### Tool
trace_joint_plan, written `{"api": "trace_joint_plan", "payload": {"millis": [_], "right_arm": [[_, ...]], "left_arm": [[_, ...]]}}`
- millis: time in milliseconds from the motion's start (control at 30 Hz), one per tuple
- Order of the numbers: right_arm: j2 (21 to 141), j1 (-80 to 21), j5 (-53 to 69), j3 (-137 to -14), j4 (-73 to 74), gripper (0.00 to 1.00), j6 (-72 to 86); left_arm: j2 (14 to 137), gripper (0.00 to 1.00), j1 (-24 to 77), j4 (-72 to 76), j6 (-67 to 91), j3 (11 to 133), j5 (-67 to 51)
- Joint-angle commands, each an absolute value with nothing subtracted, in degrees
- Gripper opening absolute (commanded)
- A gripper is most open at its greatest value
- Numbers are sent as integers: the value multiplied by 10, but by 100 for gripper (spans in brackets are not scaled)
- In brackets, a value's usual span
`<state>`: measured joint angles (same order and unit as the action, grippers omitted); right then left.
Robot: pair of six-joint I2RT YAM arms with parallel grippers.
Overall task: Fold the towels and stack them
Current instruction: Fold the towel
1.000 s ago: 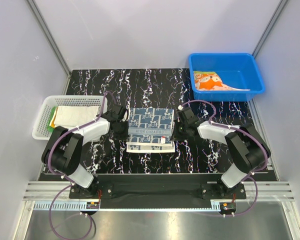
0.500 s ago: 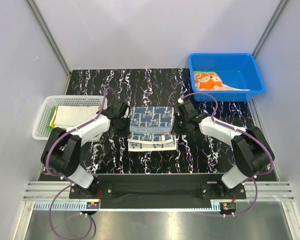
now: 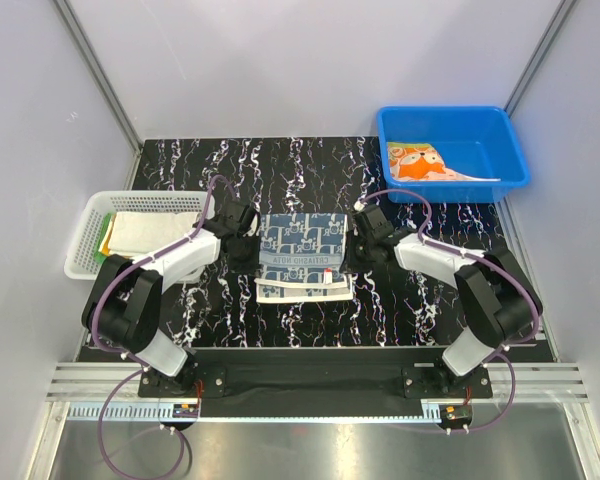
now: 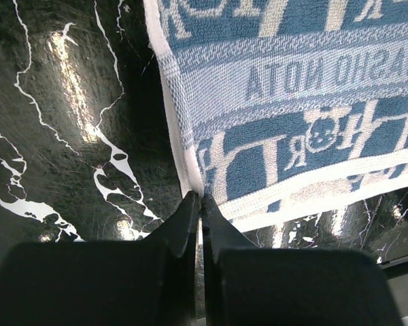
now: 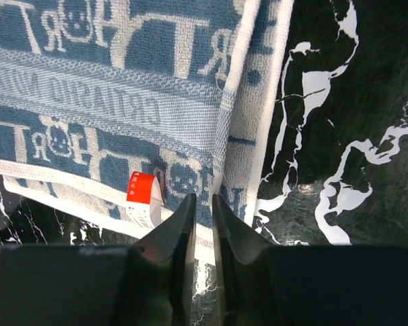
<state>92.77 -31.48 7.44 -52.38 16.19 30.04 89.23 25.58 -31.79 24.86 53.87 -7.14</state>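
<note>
A folded navy-and-white patterned terry towel (image 3: 302, 256) lies flat on the black marbled table (image 3: 410, 300), directly between the two hands. The left gripper (image 4: 202, 198), fingers pressed together, pinches the towel's near-left corner, and the cloth spreads rightward from it. The right gripper (image 5: 202, 200) straddles the opposite hem, fingers barely apart; I cannot tell whether it grips. Both hands are equally near the towel. The white mesh basket (image 3: 90, 235) sits to the left of the left hand.

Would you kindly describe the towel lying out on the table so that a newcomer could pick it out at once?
On the black marbled table, look at the middle, between the white basket on the left and the blue bin far right. There lies the navy-and-white towel, folded. Unlike the fox towel in the bin, it shows woven lettering and a red tag.
</note>
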Motion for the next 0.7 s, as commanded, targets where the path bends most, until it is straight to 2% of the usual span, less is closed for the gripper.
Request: {"api": "trace_joint_plan", "payload": {"millis": [0,500,667], "right_arm": [[938,-322,91,-513,134,23,303],[956,-323,57,-512,140,26,291],[948,-327,30,-526,163,24,279]], "left_arm": [[887,0,258,-305,243,542,-84],[891,0,258,-305,239,543,-82],[892,0,258,-305,240,543,-83]]}}
